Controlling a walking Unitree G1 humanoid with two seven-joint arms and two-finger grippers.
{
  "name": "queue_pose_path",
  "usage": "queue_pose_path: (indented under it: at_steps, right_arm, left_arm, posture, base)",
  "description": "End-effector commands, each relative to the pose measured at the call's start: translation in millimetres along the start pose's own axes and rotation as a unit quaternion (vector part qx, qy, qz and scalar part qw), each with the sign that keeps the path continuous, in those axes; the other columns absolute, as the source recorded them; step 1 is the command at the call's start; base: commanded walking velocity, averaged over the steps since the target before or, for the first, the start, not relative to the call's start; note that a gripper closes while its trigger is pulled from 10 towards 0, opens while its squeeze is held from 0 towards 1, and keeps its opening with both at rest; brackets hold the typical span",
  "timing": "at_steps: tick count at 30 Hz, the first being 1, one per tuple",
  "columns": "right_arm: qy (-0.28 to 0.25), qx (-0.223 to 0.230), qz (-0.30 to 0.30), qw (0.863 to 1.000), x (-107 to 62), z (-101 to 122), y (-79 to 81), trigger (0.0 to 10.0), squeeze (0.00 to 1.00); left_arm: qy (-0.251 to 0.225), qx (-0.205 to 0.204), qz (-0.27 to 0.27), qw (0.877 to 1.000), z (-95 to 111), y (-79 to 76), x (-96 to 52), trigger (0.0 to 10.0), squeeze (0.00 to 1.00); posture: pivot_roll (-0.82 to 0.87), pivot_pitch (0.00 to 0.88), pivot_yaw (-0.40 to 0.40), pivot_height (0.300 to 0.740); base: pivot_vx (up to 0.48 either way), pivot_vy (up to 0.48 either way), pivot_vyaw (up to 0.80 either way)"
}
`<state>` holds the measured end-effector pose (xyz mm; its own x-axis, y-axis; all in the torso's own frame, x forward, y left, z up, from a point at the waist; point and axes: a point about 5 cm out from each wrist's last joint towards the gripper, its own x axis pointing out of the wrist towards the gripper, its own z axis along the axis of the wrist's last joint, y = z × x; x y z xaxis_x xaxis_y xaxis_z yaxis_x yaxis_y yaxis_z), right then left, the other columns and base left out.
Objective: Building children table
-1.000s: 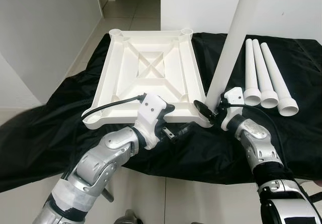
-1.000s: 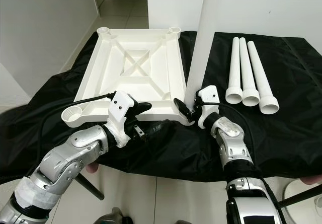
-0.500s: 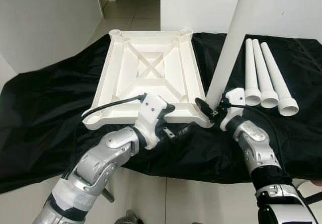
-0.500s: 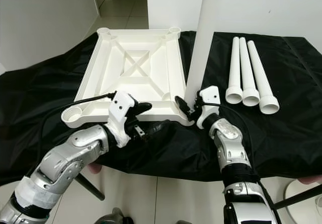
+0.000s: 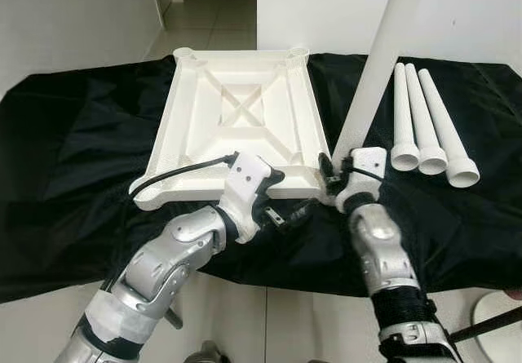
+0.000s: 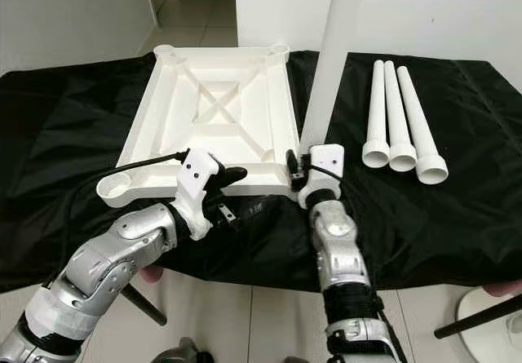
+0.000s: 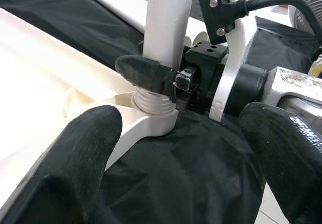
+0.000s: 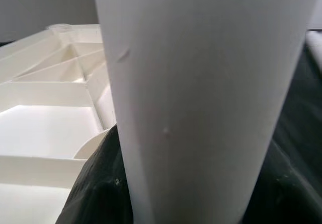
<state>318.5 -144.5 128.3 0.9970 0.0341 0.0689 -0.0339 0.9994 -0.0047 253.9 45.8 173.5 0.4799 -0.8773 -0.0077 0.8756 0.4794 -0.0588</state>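
Note:
The white tabletop [image 5: 236,110] lies upside down on a black cloth [image 5: 73,159]. One white leg [image 5: 371,69] stands upright in the near right corner socket [image 7: 151,118], its threaded end showing at the rim. My right gripper [image 5: 329,175] is shut on the base of that leg, which looms large in the right wrist view [image 8: 201,98]. My left gripper [image 5: 289,214] hovers open just in front of the tabletop's near edge, pointing at the socket. Its two fingertips [image 7: 75,158] are spread wide with nothing between them.
Three spare white legs [image 5: 420,126] lie side by side on the cloth at the right. The cloth's front edge hangs over tiled floor. A white round base [image 6: 481,314] with a black rod stands on the floor at the lower right.
My right forearm has swung left around the upright leg, still gripping its base. The left gripper has stayed put. The black cloth at the far left now spreads further out.

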Motion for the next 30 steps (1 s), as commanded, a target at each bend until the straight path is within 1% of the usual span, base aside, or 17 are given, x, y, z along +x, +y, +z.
queue_pose_path:
  at_steps: [1,2,3,4,5,6,7,10,14,15,16,19,20,25,26,27,30]
  right_arm:
    - [0.053,0.002,-0.027,0.998,-7.3,-20.7,-2.8,10.0,0.00]
    - [0.054,0.011,-0.052,0.997,-9.7,-21.8,1.9,10.0,0.00]
    - [0.054,0.011,-0.052,0.997,-9.7,-21.8,1.9,10.0,0.00]
    - [0.054,0.020,-0.077,0.995,-12.0,-21.9,6.3,10.0,0.00]
    - [0.054,0.020,-0.077,0.995,-12.0,-21.9,6.3,10.0,0.00]
    - [0.050,0.036,-0.087,0.994,-13.4,-20.9,12.5,10.0,0.00]
    - [0.041,0.047,-0.084,0.995,-14.5,-18.2,18.4,10.0,0.00]
    - [0.027,0.060,-0.077,0.995,-16.9,-12.4,23.4,10.0,0.00]
    - [0.022,0.063,-0.076,0.995,-18.2,-9.9,23.6,10.0,0.00]
    - [0.006,0.073,-0.067,0.995,-19.4,-5.2,22.3,10.0,1.00]
    - [-0.015,0.077,-0.055,0.995,-19.6,0.5,15.9,10.0,1.00]
    - [-0.027,0.077,-0.049,0.995,-20.0,4.3,11.4,10.0,1.00]
    - [-0.038,0.071,-0.033,0.996,-20.3,7.4,5.7,10.0,1.00]
    - [-0.037,0.047,0.014,0.998,-19.8,6.8,-4.3,10.0,1.00]
    - [-0.035,0.036,0.044,0.998,-18.0,6.7,-5.3,10.0,0.00]
    - [-0.032,0.031,0.082,0.996,-16.0,7.0,-5.9,10.0,0.00]
    - [-0.030,0.029,0.106,0.993,-14.7,7.2,-6.4,10.0,0.00]
  left_arm:
    - [0.002,0.005,-0.047,0.999,0.1,-6.0,-1.4,10.0,0.00]
    - [0.002,0.005,-0.048,0.999,-0.2,-6.7,-1.1,10.0,0.00]
    - [0.002,0.005,-0.048,0.999,-0.2,-6.7,-1.1,10.0,0.00]
    - [0.002,0.004,-0.050,0.999,-0.6,-7.5,-1.0,10.0,0.00]
    - [0.002,0.004,-0.050,0.999,-0.6,-7.5,-1.0,10.0,0.00]
    - [0.003,0.004,-0.052,0.999,-1.0,-8.1,-1.1,10.0,0.00]
    - [0.004,0.004,-0.053,0.999,-1.6,-8.5,-1.7,10.0,0.00]
    - [0.006,0.004,-0.054,0.999,-2.5,-9.1,-2.4,10.0,0.00]
    - [0.006,0.004,-0.054,0.999,-2.8,-9.3,-2.6,10.0,0.00]
    - [0.007,0.004,-0.055,0.998,-3.1,-9.7,-2.7,10.0,0.00]
    - [0.007,0.004,-0.056,0.998,-3.4,-10.2,-2.7,10.0,0.00]
    - [0.007,0.004,-0.057,0.998,-3.8,-10.8,-2.5,10.0,0.00]
    - [0.007,0.004,-0.058,0.998,-4.1,-11.5,-2.2,10.0,0.00]
    - [0.012,0.007,-0.065,0.998,-4.9,-12.2,-3.6,10.0,0.00]
    - [0.013,0.009,-0.064,0.998,-4.6,-10.4,-4.6,10.0,0.00]
    - [0.014,0.011,-0.062,0.998,-4.0,-8.5,-4.9,10.0,0.00]
    - [0.014,0.012,-0.061,0.998,-3.6,-7.3,-4.9,10.0,0.00]
  posture:
    - [0.01,0.000,0.048,0.740]
    - [0.01,0.000,0.046,0.740]
    - [0.01,0.000,0.046,0.740]
    - [0.01,0.000,0.046,0.740]
    - [0.01,0.000,0.046,0.740]
    - [0.02,0.000,0.046,0.740]
    - [0.02,0.000,0.049,0.740]
    - [0.01,0.000,0.049,0.740]
    - [0.01,0.000,0.049,0.740]
    - [0.01,0.000,0.047,0.740]
    - [0.01,0.000,0.043,0.740]
    - [0.01,0.000,0.040,0.740]
    - [0.01,0.000,0.039,0.740]
    - [0.01,0.000,0.037,0.740]
    - [0.01,0.000,0.037,0.740]
    - [0.01,0.000,0.039,0.740]
    - [0.01,0.000,0.039,0.740]
  base:
    - [0.000,0.000,0.00]
    - [0.000,0.000,0.00]
    - [0.000,0.000,0.00]
    - [0.000,0.000,0.00]
    - [0.000,0.000,0.00]
    - [0.000,0.000,0.00]
    - [0.000,0.000,0.00]
    - [0.000,0.000,0.00]
    - [0.000,0.000,0.00]
    - [0.000,0.000,0.00]
    - [0.000,0.000,0.00]
    - [0.000,0.000,0.00]
    - [0.000,0.000,0.00]
    - [0.000,0.000,0.00]
    - [0.000,0.000,0.00]
    - [0.000,0.000,0.00]
    - [0.000,0.000,0.00]
